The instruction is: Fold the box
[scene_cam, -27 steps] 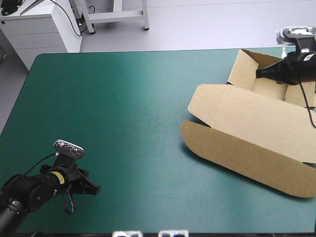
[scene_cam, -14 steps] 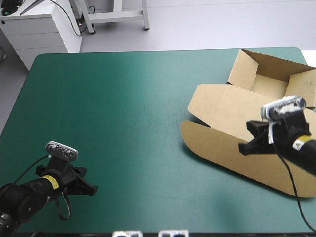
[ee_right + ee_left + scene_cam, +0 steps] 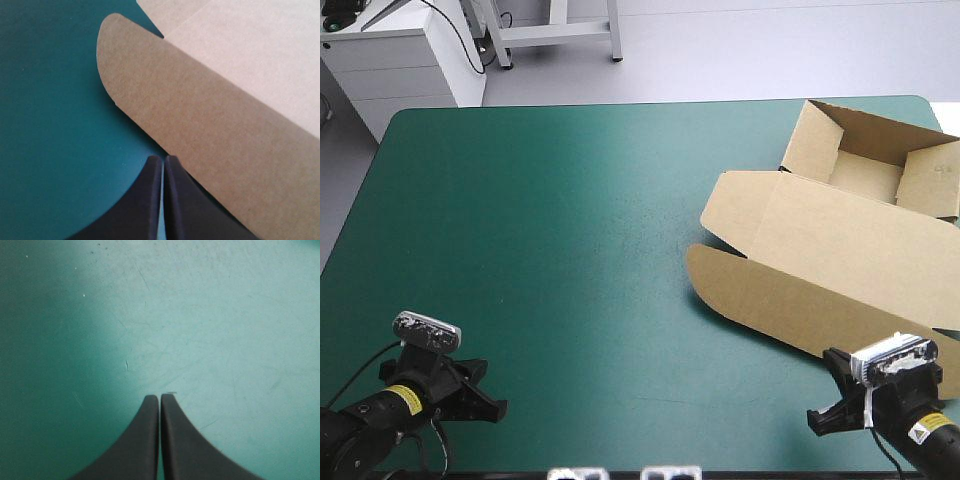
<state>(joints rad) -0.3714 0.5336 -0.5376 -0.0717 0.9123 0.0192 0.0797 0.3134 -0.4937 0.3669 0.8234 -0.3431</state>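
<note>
The brown box (image 3: 820, 250) lies on the right half of the teal-green cover (image 3: 570, 220). It is an open tray (image 3: 865, 165) with raised walls at the far right, and its lid lies flat toward the front, ending in a rounded flap (image 3: 210, 115). My right gripper (image 3: 817, 422) is shut and holds nothing. It is low at the front right, just in front of the lid's front edge, and in the right wrist view (image 3: 163, 159) the flap lies right ahead. My left gripper (image 3: 492, 408) is shut over bare cover (image 3: 160, 397) at the front left.
The table's front edge runs close behind both grippers. The box reaches the table's right edge. A wide stretch of teal-green cover separates the left gripper from the box.
The right arm left the tray at the far right and swept back over the lid to the front right corner. The left arm drew back toward the front edge.
</note>
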